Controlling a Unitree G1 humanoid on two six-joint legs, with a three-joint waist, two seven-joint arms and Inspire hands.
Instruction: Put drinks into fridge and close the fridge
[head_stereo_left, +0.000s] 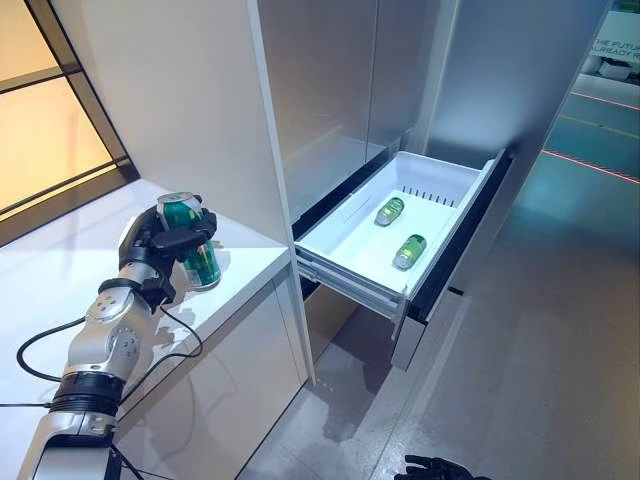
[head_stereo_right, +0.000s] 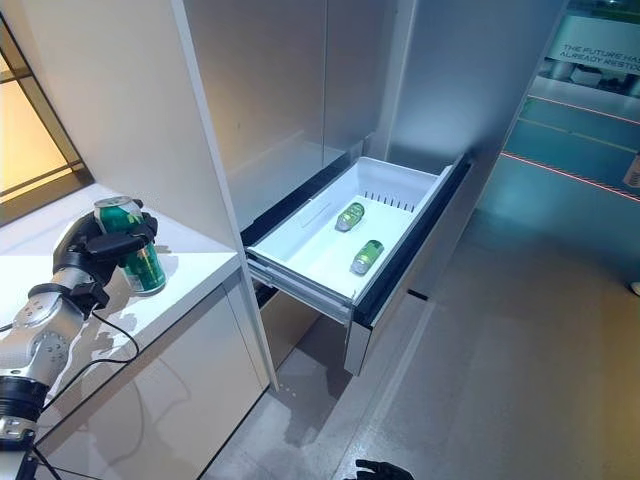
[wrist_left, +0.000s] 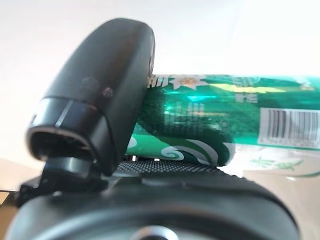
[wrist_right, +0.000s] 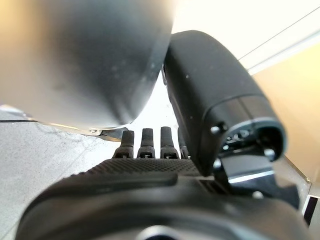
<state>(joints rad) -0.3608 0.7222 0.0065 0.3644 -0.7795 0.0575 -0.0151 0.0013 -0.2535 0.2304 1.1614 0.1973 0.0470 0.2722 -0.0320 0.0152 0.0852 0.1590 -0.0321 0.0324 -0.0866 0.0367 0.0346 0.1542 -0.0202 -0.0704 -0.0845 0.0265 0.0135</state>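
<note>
The left hand (head_stereo_left: 160, 245) is curling its fingers and thumb around a green can (head_stereo_left: 192, 243), which is held upright above the white table (head_stereo_left: 60, 270), near that table's edge. The can's silver top is showing above the fingers and its base is clear of the table. In the left wrist view the thumb (wrist_left: 105, 95) is pressing against the can's green side (wrist_left: 220, 120), with the palm just under it.

To the right of the table, the fridge (head_stereo_left: 340, 90) is standing with its lower drawer (head_stereo_left: 440, 180) pulled out. 2 more green cans are lying on their sides inside the drawer: one (head_stereo_left: 389, 211) nearer the back, the other (head_stereo_left: 409, 251) nearer the front, well apart from each other and from the hand.

The right hand (head_stereo_left: 437, 467) is hanging low at the bottom edge of the left eye view, over the grey floor (head_stereo_left: 540, 350). In the right wrist view its fingers (wrist_right: 149, 142) are lying straight in a row, holding nothing.
</note>
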